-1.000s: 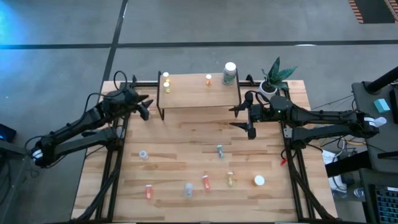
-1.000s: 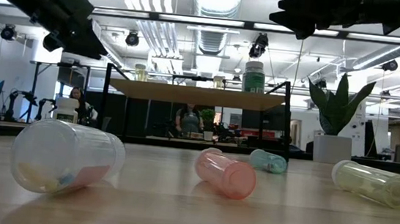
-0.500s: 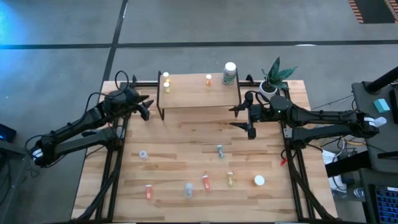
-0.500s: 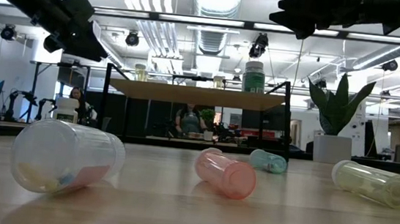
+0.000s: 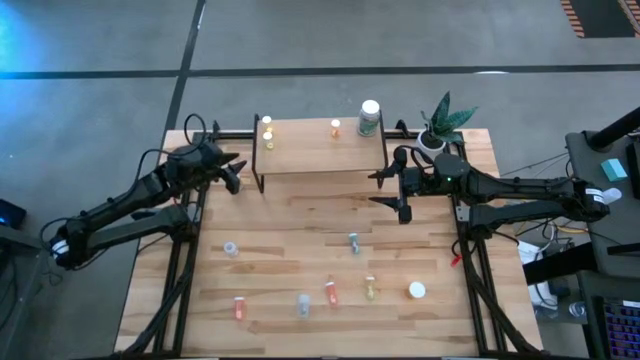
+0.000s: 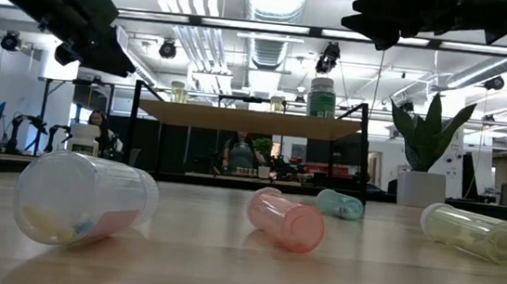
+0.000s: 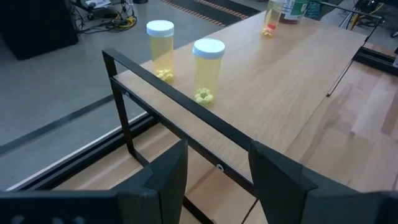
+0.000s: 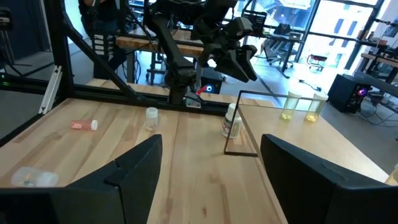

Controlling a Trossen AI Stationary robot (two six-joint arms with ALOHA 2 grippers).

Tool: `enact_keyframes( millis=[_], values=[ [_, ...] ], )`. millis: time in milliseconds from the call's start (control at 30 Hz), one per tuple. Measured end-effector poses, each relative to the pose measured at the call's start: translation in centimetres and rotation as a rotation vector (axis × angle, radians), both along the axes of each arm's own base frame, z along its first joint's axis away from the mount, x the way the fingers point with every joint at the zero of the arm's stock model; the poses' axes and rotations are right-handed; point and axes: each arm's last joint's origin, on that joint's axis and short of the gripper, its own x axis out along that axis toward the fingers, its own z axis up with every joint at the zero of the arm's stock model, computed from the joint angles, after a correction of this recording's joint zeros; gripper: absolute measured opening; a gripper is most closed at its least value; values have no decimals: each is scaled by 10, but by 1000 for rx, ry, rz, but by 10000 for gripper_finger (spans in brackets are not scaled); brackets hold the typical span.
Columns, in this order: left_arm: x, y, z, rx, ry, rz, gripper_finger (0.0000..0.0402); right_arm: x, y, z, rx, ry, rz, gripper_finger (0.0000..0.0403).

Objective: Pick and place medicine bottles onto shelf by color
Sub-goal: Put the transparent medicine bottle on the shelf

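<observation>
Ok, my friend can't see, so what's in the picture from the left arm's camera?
Two yellow bottles with white caps stand on the wooden shelf. The left gripper hangs open, empty, just in front.

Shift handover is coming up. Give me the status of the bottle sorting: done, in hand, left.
Done: two yellow bottles stand together on the shelf, with an orange bottle and a larger white-capped bottle farther along.

In hand: nothing. The left gripper and right gripper are both open and empty beside the shelf.

Left: about seven bottles on the table, including an orange one.
</observation>
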Motion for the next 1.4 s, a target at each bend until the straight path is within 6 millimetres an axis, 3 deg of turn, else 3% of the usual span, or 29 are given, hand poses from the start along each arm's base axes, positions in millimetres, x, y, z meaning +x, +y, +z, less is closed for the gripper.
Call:
enact_keyframes(
  millis=[200, 600, 833, 967, 1100, 1400],
  values=[
    [-4, -1, 7, -23, 75, 59, 154, 0, 0, 0, 6, 2, 0, 263],
    [-4, 2, -1, -95, 190, 138, 156, 0, 0, -1, 22, 8, -2, 263],
    [1, 7, 4, -87, 215, 196, 218, 0, 0, -1, 20, 8, -2, 263],
    [8, 13, -3, -120, 290, 212, 248, 0, 0, -1, 19, 8, -2, 263],
    [10, 16, -14, -186, 431, 234, 256, 0, 0, -1, 17, 9, -2, 263],
    [17, 26, -16, -215, 470, 261, 257, 0, 0, -2, 2, 15, 0, 263]
  ],
)
